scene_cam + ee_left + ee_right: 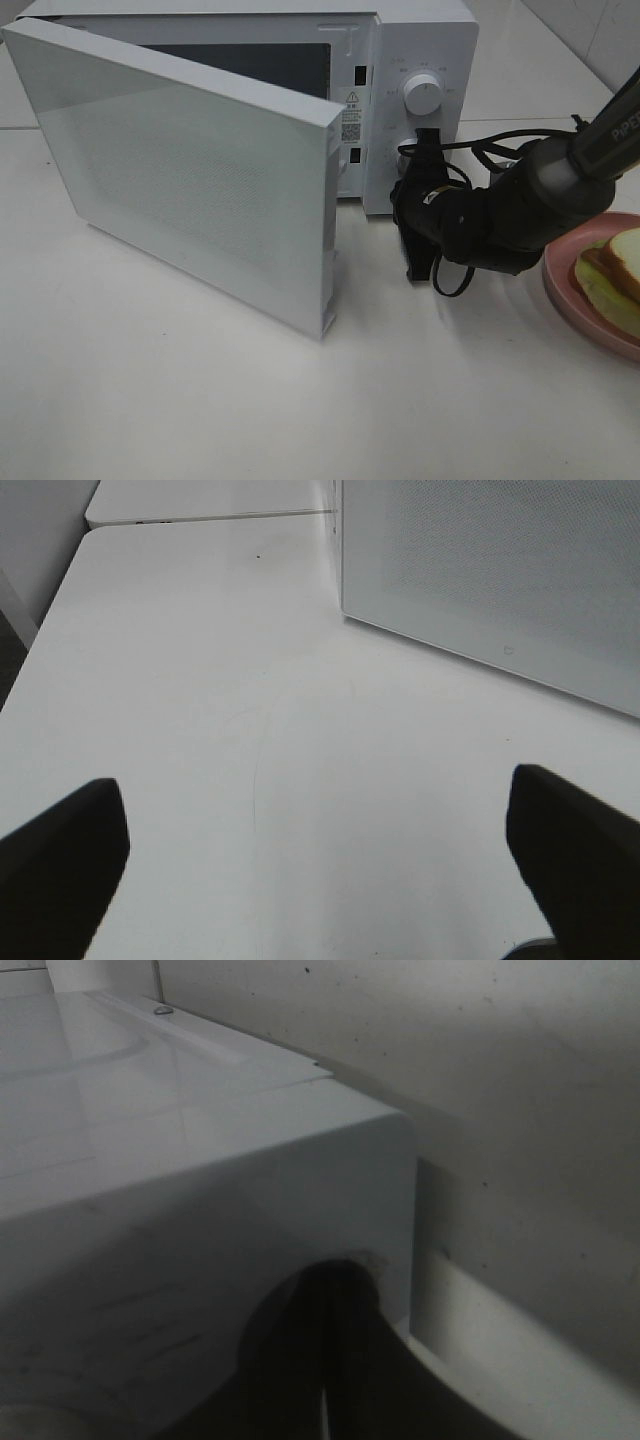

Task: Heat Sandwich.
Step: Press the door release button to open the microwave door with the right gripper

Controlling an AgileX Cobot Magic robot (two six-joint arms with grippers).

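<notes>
The sandwich (618,268), white bread with a yellow-green filling, lies on a pink plate (566,292) at the table's right edge, partly cut off by the frame. The white microwave (425,50) stands at the back with its door (180,170) swung partly open to the left. My right gripper (412,238) hangs just in front of the microwave's control panel, below the knobs and left of the plate. In the right wrist view its dark fingers (300,1360) are pressed together and empty, close to a corner of the microwave (200,1190). My left gripper (320,870) is open and empty over bare table beside the door (500,570).
The open door stretches across the left half of the table. Two white knobs (420,95) sit on the control panel. Black cables (490,150) loop off the right arm near the panel. A second table edge (200,515) shows beyond in the left wrist view.
</notes>
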